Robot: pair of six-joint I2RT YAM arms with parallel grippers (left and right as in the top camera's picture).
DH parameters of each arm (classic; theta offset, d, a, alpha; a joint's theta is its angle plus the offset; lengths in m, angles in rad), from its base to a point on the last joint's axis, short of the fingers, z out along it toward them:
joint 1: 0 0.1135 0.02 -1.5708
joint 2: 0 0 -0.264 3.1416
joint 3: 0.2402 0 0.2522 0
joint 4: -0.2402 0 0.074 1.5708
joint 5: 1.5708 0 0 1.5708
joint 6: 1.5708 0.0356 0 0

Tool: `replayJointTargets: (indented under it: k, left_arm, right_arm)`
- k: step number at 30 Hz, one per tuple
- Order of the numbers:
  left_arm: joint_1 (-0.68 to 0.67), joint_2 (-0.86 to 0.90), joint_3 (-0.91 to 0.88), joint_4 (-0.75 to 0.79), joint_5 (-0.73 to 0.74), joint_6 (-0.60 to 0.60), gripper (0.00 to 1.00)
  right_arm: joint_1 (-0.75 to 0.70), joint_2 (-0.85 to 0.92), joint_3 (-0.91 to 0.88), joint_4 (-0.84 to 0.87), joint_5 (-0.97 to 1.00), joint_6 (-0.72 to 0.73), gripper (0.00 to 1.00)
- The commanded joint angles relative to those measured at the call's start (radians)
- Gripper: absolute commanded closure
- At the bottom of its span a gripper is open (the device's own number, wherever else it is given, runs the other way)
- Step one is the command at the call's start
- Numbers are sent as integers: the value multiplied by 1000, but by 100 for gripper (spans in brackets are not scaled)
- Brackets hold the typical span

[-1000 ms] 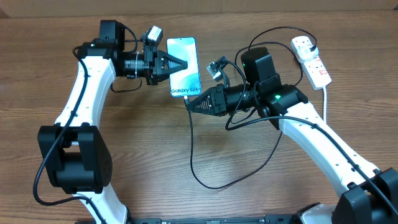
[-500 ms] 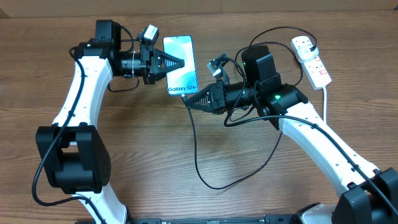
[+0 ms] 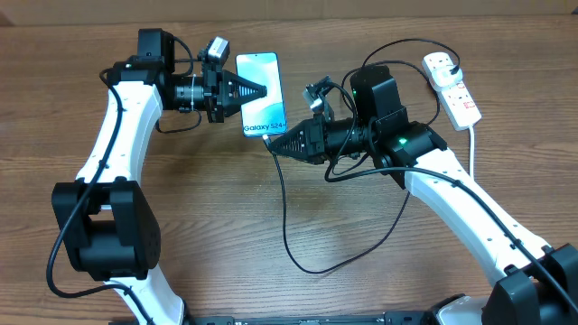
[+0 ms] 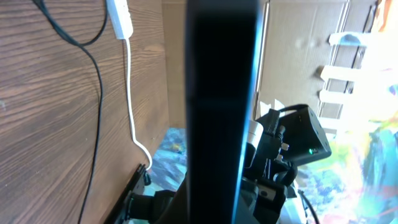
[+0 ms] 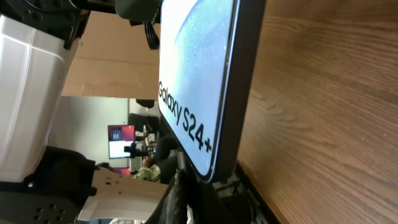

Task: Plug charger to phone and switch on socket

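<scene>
The table (image 3: 226,226) is brown wood with long dark lines in it. It looks dull, not shiny. The phone (image 3: 262,68) has a smooth, glossy glass front, and its edge is dark and sleek. The charger (image 3: 284,217) is a thin black cable that looks smooth and rubbery. The socket (image 3: 456,86) is hard white plastic with a little shine. Its white cord (image 4: 129,87) looks smooth too. The left arm (image 3: 113,135) and the right arm (image 3: 470,208) have smooth white plastic shells and dull black parts.

Wood-grain table (image 3: 226,226); tan cardboard wall (image 5: 112,65) behind.
</scene>
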Motion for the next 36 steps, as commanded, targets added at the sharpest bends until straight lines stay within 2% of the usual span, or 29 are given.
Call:
replayJointTargets:
  k: [1, 15, 31, 36]
  left_arm:
    - [-21, 0, 9, -14, 63, -59, 96]
    - [-21, 0, 9, -14, 59, -58, 96]
    - [21, 0, 9, 34, 34, -56, 96]
    - [19, 1, 9, 35, 32, -56, 96]
  right_arm:
    - [2, -11, 6, 37, 142, 10, 96]
    - [59, -11, 6, 98, 226, 51, 96]
    - [-48, -11, 6, 12, 33, 17, 96]
    - [-29, -11, 6, 27, 8, 17, 96]
